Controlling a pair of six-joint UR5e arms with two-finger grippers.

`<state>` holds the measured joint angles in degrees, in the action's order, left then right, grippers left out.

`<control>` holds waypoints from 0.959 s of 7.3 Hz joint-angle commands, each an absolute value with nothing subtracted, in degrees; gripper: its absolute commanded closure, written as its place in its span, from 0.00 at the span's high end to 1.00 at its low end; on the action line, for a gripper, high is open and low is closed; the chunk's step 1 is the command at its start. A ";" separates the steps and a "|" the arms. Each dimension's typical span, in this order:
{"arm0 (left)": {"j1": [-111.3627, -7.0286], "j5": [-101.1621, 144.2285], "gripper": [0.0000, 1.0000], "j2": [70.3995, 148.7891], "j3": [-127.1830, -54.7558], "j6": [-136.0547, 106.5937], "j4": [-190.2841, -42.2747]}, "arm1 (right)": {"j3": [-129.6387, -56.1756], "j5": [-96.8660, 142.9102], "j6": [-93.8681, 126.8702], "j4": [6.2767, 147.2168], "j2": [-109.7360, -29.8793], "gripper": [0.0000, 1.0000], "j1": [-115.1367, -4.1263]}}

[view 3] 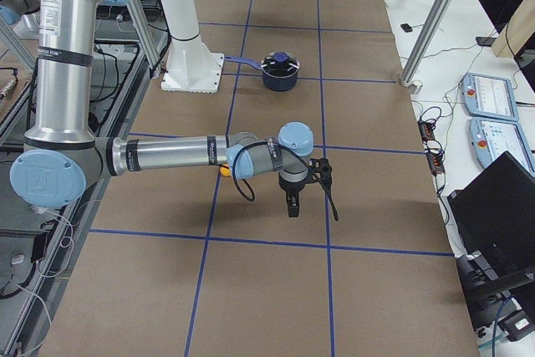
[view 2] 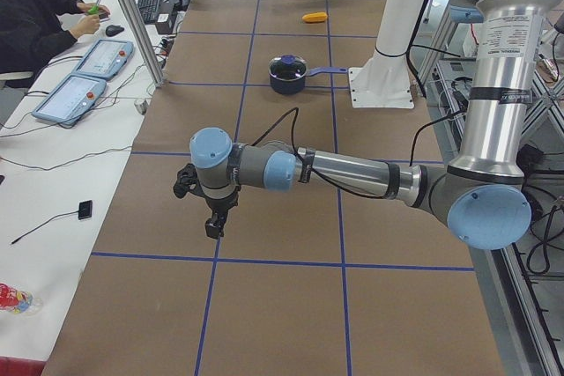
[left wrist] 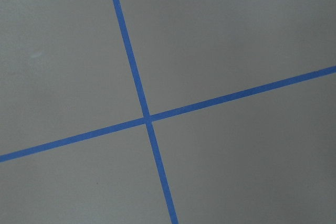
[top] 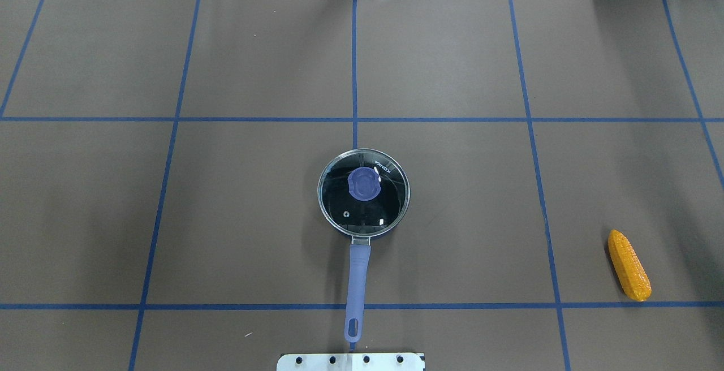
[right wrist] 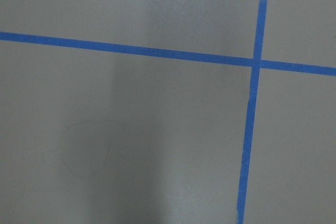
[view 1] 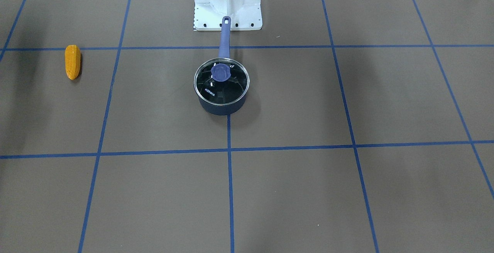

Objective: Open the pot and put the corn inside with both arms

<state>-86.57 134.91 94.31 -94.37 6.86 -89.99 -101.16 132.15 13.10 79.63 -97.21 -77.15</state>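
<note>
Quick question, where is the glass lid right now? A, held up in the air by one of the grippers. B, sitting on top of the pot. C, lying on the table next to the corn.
B: the glass lid sits closed on the rim of the pot, and the corn lies well off to the side, alone.

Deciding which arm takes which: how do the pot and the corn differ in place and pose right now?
The pot stands upright at centre, handle toward the robot's base; the corn lies flat far to the robot's right. The pot is dark navy and closed by its glass lid; the corn is orange-yellow. Both rest on the table, untouched.
</note>
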 commanded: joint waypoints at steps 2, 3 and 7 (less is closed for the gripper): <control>-86.57 134.91 0.99 94.39 -94.48 6.68 -89.91 | -101.16 132.45 13.10 79.63 -96.25 1.00 -77.08; -86.49 135.17 1.00 95.18 -94.83 6.51 -89.13 | -101.34 132.45 13.10 79.54 -95.81 1.00 -77.08; -76.40 137.99 0.99 108.85 -94.83 -15.76 -86.86 | -103.00 134.89 12.39 79.63 -94.57 1.00 -76.91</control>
